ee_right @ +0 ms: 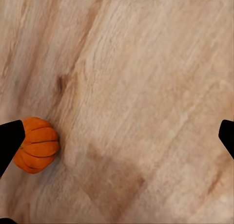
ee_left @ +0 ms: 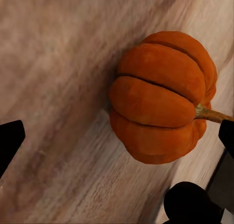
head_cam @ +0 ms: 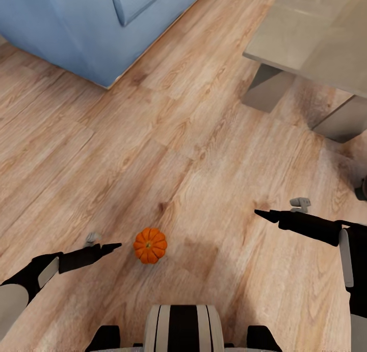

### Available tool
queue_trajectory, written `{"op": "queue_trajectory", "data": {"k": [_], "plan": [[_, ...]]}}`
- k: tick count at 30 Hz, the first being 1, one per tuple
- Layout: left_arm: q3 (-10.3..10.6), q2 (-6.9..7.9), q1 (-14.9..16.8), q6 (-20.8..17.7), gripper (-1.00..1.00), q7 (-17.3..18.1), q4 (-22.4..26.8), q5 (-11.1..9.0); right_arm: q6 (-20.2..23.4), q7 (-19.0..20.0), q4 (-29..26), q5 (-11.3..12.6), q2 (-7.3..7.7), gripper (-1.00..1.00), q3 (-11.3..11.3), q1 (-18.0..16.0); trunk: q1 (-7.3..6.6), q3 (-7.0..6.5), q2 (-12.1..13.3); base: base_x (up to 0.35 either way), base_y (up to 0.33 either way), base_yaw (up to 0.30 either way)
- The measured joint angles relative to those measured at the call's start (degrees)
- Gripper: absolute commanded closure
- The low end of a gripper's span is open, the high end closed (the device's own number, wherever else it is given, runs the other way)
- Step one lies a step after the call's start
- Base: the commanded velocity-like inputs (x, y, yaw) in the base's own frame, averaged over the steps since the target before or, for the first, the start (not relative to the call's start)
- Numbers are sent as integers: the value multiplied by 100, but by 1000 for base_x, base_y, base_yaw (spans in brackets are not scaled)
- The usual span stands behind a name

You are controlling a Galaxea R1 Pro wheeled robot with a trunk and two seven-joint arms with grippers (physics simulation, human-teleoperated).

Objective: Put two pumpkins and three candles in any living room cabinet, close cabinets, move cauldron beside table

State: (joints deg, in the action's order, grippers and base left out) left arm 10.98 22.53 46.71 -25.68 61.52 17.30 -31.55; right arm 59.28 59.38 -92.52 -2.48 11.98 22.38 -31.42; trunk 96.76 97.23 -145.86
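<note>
The pumpkin [head_cam: 150, 245] sits upright on the floor just ahead of the left gripper [head_cam: 114, 247], jaws wide; the right gripper [head_cam: 259, 213], also wide, is well apart.

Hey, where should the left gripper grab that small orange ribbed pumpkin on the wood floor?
Grip the orange ribbed pumpkin across its round belly, from above, likely with the left gripper beside it. Its stem looks too thin to hold.

Orange ribbed pumpkin [head_cam: 150, 245], tan wood-grain floor [head_cam: 204, 153], blue sofa [head_cam: 92, 26].
</note>
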Motion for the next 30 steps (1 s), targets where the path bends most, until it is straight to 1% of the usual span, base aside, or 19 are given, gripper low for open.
{"op": "queue_trajectory", "data": {"k": [4,9,13,18,29,30], "plan": [[10,55,85,-82,-100,37,52,4,-6,0,0,0,-2,-100,-8,0,10,89,-5,0,0,0],[49,39,260,-127,-100,13,70,47,-14,0,0,0,-2,-100,-11,0,23,199,-12,0,0,0],[79,21,317,-225,-100,17,77,50,-15,0,0,0,-2,-100,-12,0,34,288,-17,0,0,0],[92,-33,333,-291,-100,17,91,62,-15,0,0,2,-2,-100,-12,0,33,289,-18,0,0,0],[99,-53,322,-307,-100,20,88,77,-17,0,0,0,-2,-100,-12,0,62,532,-32,0,0,0],[98,-53,323,-308,-100,21,88,76,-16,0,0,2,-2,-100,-12,0,62,533,-32,0,0,0]]}}
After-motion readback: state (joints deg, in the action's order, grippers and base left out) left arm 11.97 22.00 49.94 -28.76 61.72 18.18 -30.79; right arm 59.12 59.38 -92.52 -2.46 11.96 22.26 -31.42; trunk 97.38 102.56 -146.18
